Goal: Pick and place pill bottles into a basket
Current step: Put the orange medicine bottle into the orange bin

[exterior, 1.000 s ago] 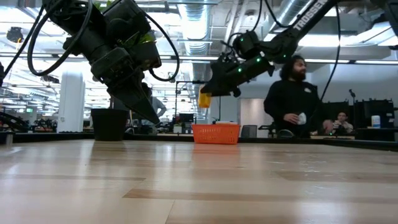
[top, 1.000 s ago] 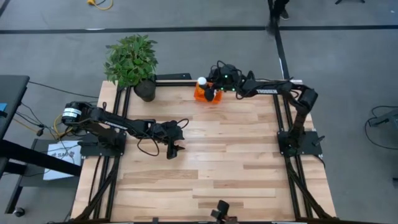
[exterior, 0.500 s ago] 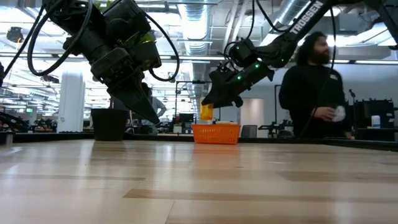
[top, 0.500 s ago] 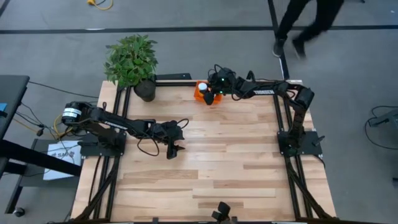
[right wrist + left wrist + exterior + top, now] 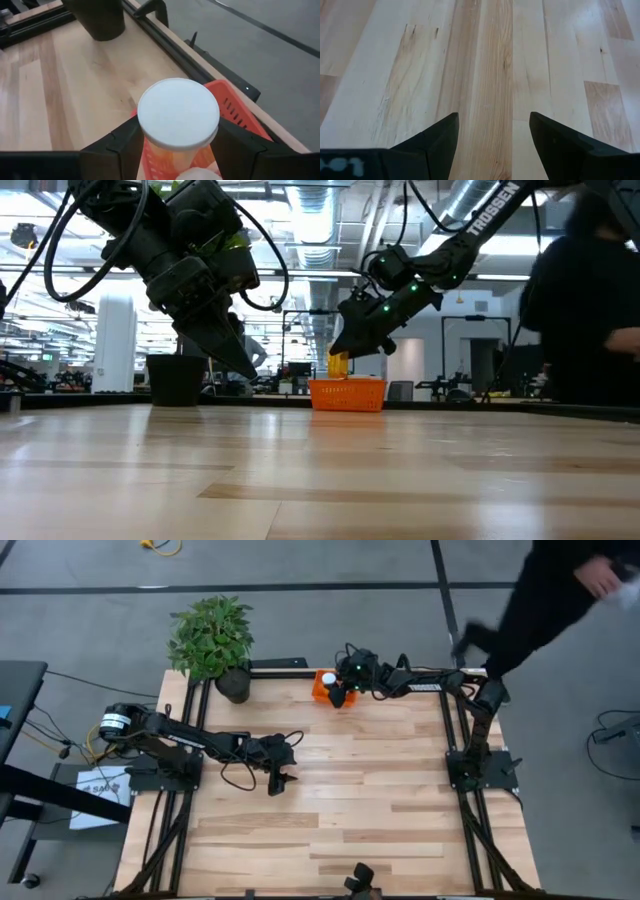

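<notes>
Pill bottle [image 5: 178, 114], clenched in right gripper [image 5: 338, 692], has dropped lower over basket [image 5: 347, 394] at table's [image 5: 330, 790] far edge; release looks imminent. Left gripper [image 5: 492, 137] idle mid-table w/ fingers apart, empty.

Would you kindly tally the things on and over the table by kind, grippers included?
Pill bottles: 2, one pill bottle held by the right gripper over the basket, plus what seems a second white cap inside it
Orange basket: 1
Potted plant: 1
Grippers: 2, the left gripper open over bare wood
Total: 6
</notes>
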Robot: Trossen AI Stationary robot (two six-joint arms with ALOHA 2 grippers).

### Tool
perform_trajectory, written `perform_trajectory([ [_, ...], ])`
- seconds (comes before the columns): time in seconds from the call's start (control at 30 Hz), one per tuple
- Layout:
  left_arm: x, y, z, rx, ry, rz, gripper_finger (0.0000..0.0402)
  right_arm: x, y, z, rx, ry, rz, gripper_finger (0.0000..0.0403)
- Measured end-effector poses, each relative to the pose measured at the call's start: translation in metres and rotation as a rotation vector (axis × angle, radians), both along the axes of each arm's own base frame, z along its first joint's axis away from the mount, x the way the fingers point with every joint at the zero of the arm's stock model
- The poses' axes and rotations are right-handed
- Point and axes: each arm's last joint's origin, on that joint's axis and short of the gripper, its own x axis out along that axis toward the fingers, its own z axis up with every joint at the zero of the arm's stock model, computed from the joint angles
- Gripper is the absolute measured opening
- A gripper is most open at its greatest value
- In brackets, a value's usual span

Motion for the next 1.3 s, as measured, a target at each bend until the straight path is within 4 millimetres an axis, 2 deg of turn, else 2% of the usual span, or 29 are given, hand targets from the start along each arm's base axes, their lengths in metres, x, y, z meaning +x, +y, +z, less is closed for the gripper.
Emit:
perform_trajectory([
  [0.13, 0.0, 0.0, 0.0, 0.0, -0.001, 0.0, 0.0233, 0.001, 0.0, -0.001, -0.004, 0.002, 0.004, 0.0201],
  [0.53, 0.0, 0.0, 0.0, -0.005, -0.005, 0.004, 0.0233, 0.007, 0.0, -0.027, 0.045, 0.037, 0.002, 0.0203],
  [0.8, 0.0, 0.0, 0.0, -0.005, -0.004, 0.004, 0.0233, 0.007, 0.0, -0.028, 0.047, 0.04, 0.003, 0.0207],
  [1.3, 0.0, 0.0, 0.0, -0.005, -0.004, 0.004, 0.0233, 0.009, 0.003, -0.028, 0.03, 0.043, 0.02, 0.0244],
])
